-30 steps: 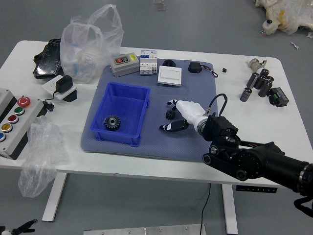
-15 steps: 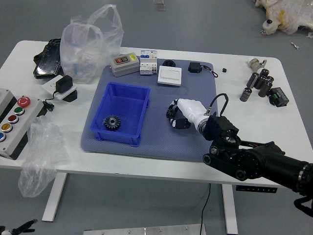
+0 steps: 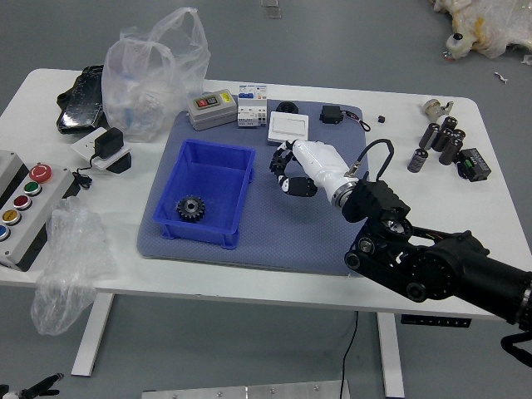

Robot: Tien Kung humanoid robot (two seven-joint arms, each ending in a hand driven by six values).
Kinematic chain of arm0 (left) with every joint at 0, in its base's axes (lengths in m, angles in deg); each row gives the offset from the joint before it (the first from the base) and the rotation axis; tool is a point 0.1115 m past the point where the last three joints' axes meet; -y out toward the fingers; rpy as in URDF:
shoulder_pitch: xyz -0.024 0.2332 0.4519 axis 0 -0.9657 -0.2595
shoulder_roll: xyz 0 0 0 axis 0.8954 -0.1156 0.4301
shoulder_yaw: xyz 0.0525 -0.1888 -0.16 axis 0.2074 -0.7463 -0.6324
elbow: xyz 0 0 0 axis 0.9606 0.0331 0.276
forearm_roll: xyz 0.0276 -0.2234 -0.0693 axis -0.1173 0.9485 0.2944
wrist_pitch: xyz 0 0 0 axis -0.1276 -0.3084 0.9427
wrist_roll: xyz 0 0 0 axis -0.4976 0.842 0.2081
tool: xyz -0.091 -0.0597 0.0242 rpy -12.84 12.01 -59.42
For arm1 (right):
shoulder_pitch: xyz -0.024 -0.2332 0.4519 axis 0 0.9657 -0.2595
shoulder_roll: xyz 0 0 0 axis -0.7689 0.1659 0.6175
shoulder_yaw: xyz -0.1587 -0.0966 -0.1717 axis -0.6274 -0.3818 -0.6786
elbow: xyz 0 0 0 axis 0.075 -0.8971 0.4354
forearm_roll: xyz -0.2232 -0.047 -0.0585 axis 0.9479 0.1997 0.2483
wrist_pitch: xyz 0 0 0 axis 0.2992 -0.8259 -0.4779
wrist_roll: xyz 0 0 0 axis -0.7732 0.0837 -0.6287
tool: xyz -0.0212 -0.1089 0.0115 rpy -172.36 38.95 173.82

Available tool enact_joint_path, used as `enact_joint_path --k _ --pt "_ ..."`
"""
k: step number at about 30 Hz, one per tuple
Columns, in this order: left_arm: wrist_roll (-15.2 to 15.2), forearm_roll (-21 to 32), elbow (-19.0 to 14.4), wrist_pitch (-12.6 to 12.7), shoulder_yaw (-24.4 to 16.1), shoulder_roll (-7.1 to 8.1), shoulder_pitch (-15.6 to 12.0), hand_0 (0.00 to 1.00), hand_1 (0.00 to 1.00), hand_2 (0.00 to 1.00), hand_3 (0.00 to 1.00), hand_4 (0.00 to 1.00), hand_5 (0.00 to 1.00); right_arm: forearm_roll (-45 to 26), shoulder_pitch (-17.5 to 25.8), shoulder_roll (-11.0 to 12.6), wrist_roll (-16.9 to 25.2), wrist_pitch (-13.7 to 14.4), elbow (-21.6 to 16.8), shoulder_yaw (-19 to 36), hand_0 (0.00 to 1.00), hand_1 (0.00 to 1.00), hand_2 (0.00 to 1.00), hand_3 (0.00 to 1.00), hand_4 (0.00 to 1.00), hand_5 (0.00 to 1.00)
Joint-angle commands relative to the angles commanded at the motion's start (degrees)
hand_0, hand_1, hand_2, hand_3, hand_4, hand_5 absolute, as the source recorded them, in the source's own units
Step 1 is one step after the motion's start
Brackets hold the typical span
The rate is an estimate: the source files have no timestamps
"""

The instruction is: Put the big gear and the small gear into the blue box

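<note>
"What have you got in the right hand (image 3: 314, 169)?"

"The small gear (image 3: 279, 159). I've got my fingers closed in on it, narrow, and it sits at their tips, over the grey mat (image 3: 299, 241). Whether it's touching the mat, I can't tell from up here."

"And right around the hand?"

"Just beyond it there's a flat white light switch (image 3: 288, 128). To its left, near it on the mat, I see the blue box (image 3: 199, 233)."

"The big gear (image 3: 190, 209)?"

"Inside that box, left of my hand and closer to me, toward the near end."

"Further out?"

"Beyond the hand and to its left, a case with coloured buttons (image 3: 213, 108), then a clear plastic bag (image 3: 152, 83). Well off to the hand's right, a group of dark cylinders (image 3: 451, 150). Far left of it, a button panel (image 3: 33, 204)."

"Your other hand?"

"The left hand (image 3: 35, 390) is well apart from the right one, down at my view's near left corner. I can't tell how wide or narrow it is."
</note>
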Motion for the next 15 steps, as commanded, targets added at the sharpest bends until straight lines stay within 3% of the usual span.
enact_joint_path --k 5,6,7,12,13,15 --pt "-0.09 -0.05 -0.03 0.0 -0.05 0.02 -0.03 0.648 0.48 0.521 0.715 0.729 0.644 2.11 -0.99 -0.27 1.29 -1.01 -5.56 -1.65 0.826 0.675 0.618 0.652 0.491 0.254" --pt "-0.11 -0.06 -0.04 0.0 -0.06 0.03 -0.03 0.648 0.48 0.521 0.715 0.729 0.644 2.12 -1.4 -0.38 1.92 -2.03 -6.37 -2.42 0.826 0.675 0.618 0.652 0.491 0.254" --pt "-0.13 -0.05 -0.05 0.01 -0.06 0.03 -0.02 0.647 0.479 0.52 0.717 0.731 0.649 1.97 -1.76 -0.43 2.38 -3.0 -6.87 -3.04 0.896 0.783 0.771 0.701 0.534 0.276" --pt "-0.2 -0.11 -0.08 0.01 -0.08 0.12 0.0 0.647 0.479 0.52 0.717 0.731 0.649 1.88 -3.38 -0.6 2.29 -8.4 -8.19 -5.02 0.896 0.783 0.771 0.701 0.534 0.276" --pt "-0.22 -0.12 -0.09 0.01 -0.09 0.12 0.01 0.648 0.48 0.522 0.718 0.733 0.651 1.71 -3.57 -0.65 2.14 -9.09 -8.26 -5.28 0.976 0.914 0.905 0.857 0.571 0.312" --pt "-0.2 -0.07 -0.09 0.01 -0.06 0.12 0.02 0.648 0.48 0.522 0.718 0.733 0.651 1.33 -3.77 -0.66 1.87 -9.68 -8.3 -5.56 0.976 0.914 0.905 0.857 0.571 0.312"
